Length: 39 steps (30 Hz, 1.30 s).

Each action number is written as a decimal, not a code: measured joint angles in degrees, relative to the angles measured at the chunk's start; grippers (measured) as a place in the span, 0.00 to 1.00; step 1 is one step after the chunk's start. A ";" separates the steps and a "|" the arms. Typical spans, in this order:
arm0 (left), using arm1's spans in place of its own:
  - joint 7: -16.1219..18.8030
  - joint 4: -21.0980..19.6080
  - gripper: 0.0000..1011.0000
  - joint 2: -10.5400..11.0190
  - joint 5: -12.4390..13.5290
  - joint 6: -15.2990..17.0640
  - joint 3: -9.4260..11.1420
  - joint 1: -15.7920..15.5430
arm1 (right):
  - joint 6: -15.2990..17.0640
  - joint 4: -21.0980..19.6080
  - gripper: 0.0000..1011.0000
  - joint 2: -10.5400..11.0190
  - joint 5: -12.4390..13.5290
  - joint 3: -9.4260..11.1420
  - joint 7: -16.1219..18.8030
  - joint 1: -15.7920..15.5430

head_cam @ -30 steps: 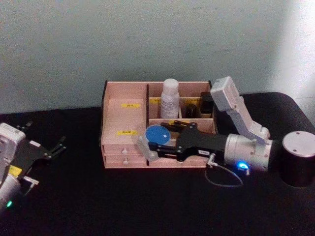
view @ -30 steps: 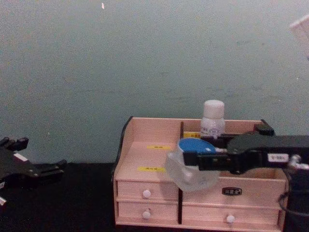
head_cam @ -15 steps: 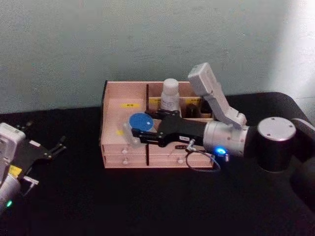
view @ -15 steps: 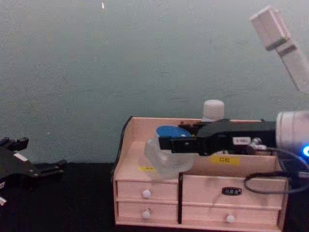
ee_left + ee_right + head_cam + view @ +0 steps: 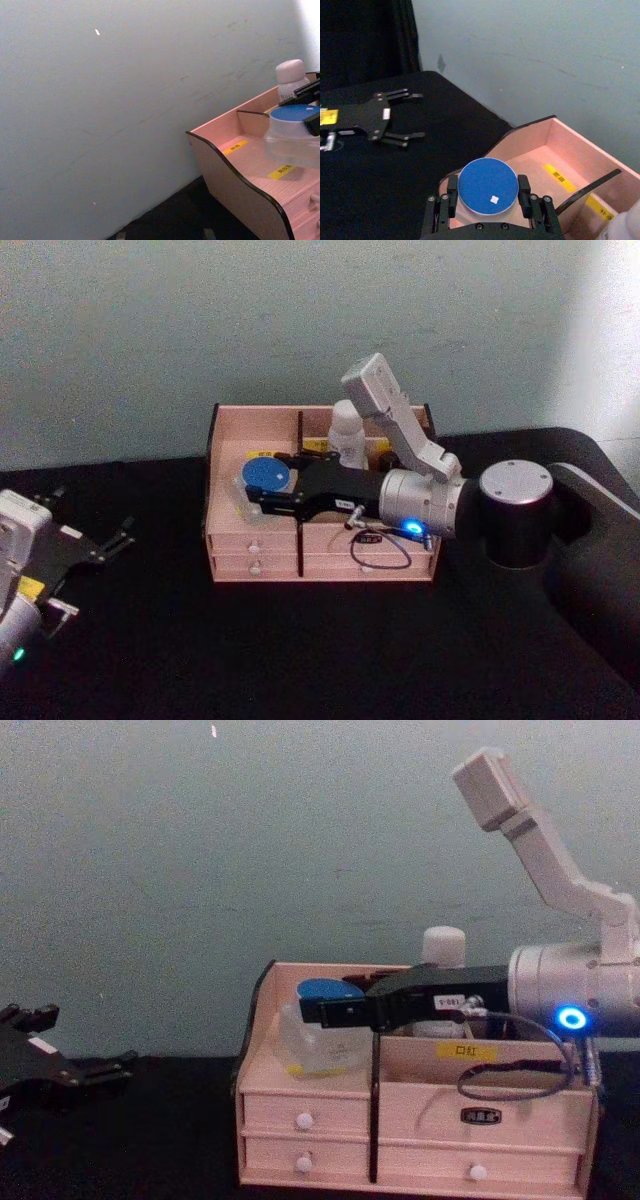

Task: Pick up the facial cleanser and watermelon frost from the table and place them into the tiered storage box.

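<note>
Right gripper point(image 5: 252, 492) pinches blue-lidded jar point(image 5: 262, 480) over tiered storage box point(image 5: 225, 530) left compartment, frame centre; white bottle point(image 5: 347, 430) in rear compartment.

right gripper point(image 5: 312, 1014) gripping blue-lidded jar point(image 5: 320, 1028) over tiered storage box point(image 5: 300, 1115)
</note>
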 joint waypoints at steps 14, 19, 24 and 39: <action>0.00 0.00 0.99 0.00 0.00 0.00 0.00 0.00 | 0.23 6.63 0.70 -3.39 -1.53 0.51 -0.14 3.28; 0.00 0.00 0.99 0.00 0.00 0.00 0.00 0.00 | 0.70 7.58 0.71 -3.93 -1.84 0.78 -0.07 3.69; 0.00 0.00 0.99 0.00 0.00 0.00 0.00 0.00 | 0.97 7.93 0.71 -4.23 -2.23 0.90 -0.13 3.87; 0.00 0.00 0.99 0.00 0.00 0.00 0.00 0.00 | 0.98 7.85 0.71 -4.20 -2.21 0.92 -0.14 3.85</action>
